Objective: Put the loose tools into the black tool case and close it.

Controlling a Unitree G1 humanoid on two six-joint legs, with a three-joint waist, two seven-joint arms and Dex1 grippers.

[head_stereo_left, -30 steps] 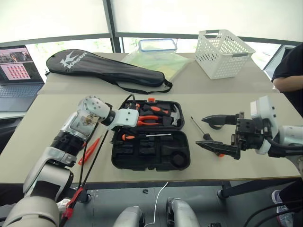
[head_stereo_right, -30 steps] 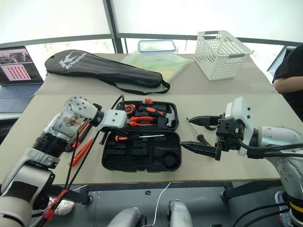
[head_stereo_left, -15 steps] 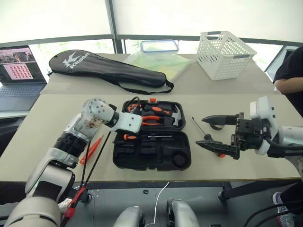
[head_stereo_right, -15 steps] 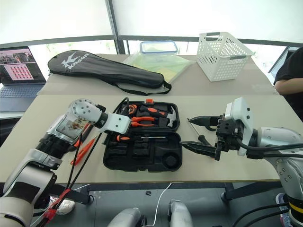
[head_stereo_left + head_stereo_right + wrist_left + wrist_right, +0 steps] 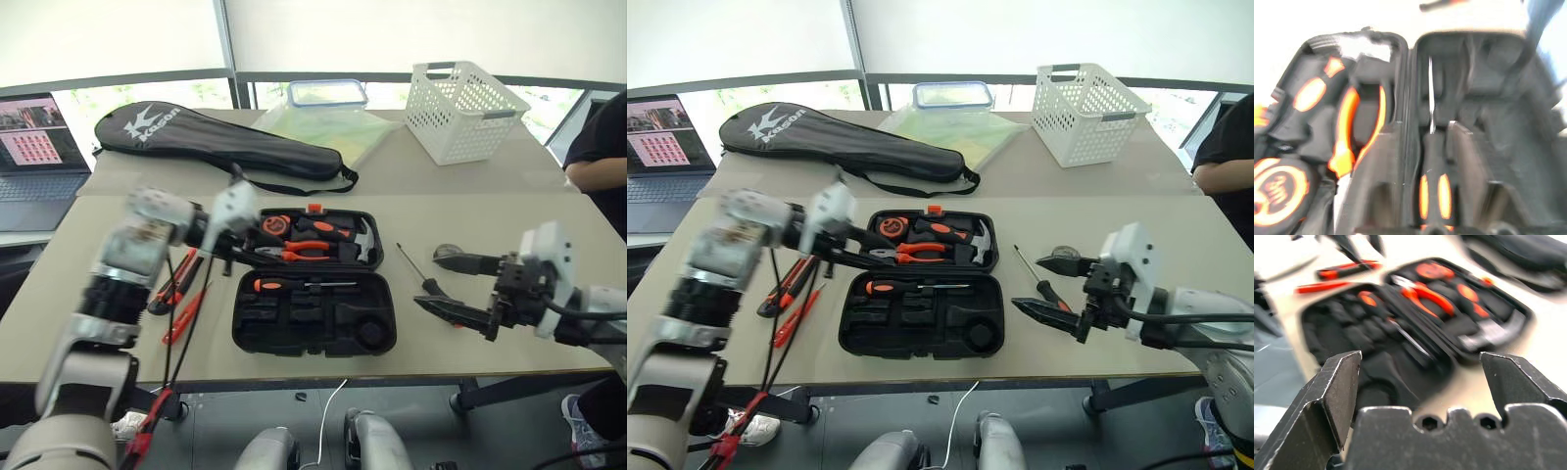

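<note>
Item: black moulded plastic clamshell tool case (image 5: 313, 313), lying open in the middle of the beige table (image 5: 470, 176), orange latch at its far edge. Far half holds pliers, hammer and tape measure; near half holds one orange-and-black-handled screwdriver (image 5: 294, 285) seated in its recess.

Loose items: second orange-and-black screwdriver (image 5: 416, 272) on the table right of the case; orange-black utility knife (image 5: 174, 282) and slim orange tester screwdriver (image 5: 188, 311) left of it. The tape roll cannot be made out.

Handling, judged: all light, rigid, hard plastic and steel; round shafts likely slippery, so the ribbed handles are the better hold, across their width. Case lid stiff, hinged; push at the rim.

Left gripper (image 5: 257, 253): above the case's far-left corner, empty, fingers blurred, spread unclear. Right gripper (image 5: 458, 286): jaws wide apart, empty, beside the right-hand screwdriver's handle.
</note>
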